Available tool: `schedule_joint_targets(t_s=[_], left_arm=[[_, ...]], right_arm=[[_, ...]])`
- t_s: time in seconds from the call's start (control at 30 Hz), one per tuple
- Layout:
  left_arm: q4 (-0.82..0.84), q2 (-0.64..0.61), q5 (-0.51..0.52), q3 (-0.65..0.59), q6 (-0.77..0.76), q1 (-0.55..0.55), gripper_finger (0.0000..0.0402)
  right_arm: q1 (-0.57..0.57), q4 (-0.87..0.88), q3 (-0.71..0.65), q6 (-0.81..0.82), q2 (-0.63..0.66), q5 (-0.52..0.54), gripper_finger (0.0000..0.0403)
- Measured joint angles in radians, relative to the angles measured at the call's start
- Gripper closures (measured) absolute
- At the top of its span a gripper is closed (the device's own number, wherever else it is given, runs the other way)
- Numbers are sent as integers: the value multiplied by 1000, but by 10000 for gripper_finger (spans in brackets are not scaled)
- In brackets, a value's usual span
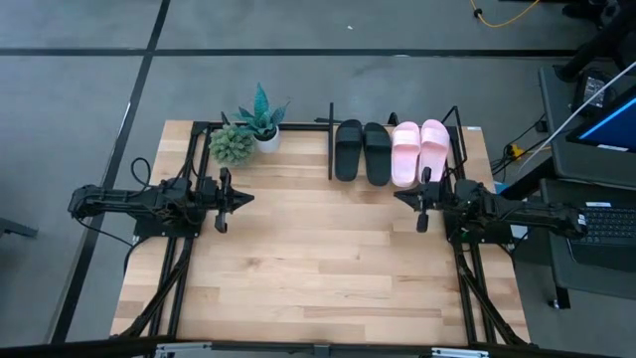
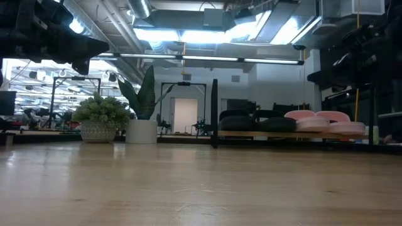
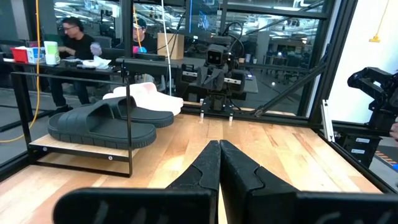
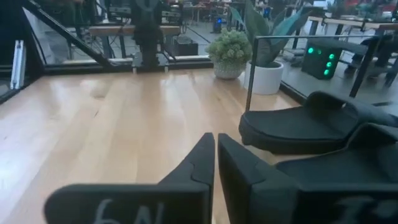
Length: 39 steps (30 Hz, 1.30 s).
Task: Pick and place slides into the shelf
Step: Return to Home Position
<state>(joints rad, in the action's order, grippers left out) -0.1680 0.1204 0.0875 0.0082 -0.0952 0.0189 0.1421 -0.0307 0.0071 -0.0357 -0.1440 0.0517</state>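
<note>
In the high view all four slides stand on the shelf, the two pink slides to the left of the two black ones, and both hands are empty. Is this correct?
No. The high view shows the pink slides to the right of the black slides, not the left. The rest holds: all four are on the shelf, and the left hand and right hand are empty.

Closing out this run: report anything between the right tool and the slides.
Nothing visible does. All four slides sit on the shelf, and only bare table lies between them and the shut right tool beside it.
</note>
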Motion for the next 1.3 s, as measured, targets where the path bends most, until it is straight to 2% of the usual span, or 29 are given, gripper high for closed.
schedule_joint_targets(t_s=[0.07,0.23,0.37,0.6,0.8,1.0,1.3], left_arm=[[0,0,0,0,0,0,401],[0,0,0,0,0,0,401],[0,0,0,0,0,0,401],[0,0,0,0,0,0,401],[0,0,0,0,0,0,401],[1,0,0,0,0,0,401],[0,0,0,0,0,0,401]], right_arm=[[0,0,0,37,0,1,381],[0,-6,0,-50,0,0,382],[-1,-6,0,-43,0,0,382],[-94,-51,0,-21,11,-39,385],[-192,12,0,-64,134,-50,383],[-211,11,0,24,137,-53,383],[-254,8,0,29,143,-47,383]])
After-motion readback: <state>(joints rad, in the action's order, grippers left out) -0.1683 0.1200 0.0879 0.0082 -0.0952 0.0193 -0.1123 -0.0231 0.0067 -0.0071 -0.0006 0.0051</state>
